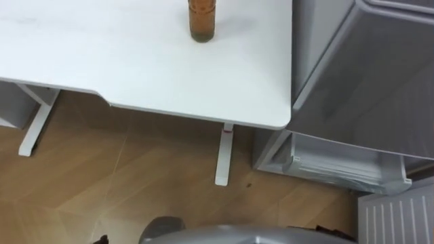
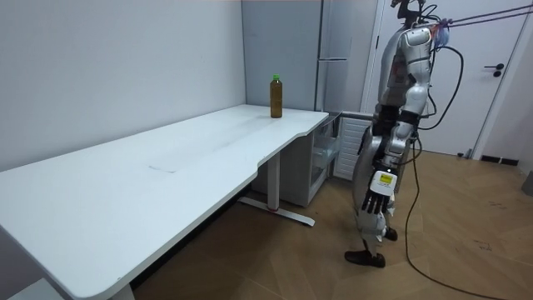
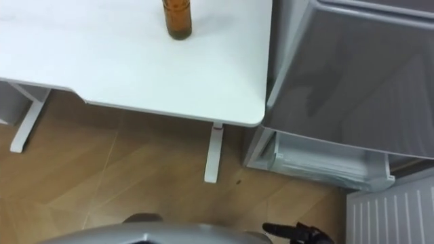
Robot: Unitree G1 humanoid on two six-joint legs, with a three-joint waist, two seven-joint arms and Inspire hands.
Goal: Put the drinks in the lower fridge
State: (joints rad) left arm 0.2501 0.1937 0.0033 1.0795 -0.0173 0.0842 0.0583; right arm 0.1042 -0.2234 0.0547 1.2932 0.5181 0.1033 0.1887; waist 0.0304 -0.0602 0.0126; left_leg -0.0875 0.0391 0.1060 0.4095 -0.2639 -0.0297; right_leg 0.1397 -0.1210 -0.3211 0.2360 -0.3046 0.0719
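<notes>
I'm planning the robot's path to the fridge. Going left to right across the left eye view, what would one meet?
In order: slanted white desk leg → amber-brown drink bottle standing on the white desk → straight white desk leg → grey fridge, its lower compartment open.

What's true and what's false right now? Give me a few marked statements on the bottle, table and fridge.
1. The bottle stands upright on the table. True.
2. The lower fridge is shut. False: it is open, its door swung out.
3. The bottle has a green cap. True.
4. The robot holds the bottle. False: the bottle stands free on the table, and the left hand hangs open by the robot's side.
5. The bottle is at the table end away from the fridge. False: it is at the end beside the fridge.
</notes>
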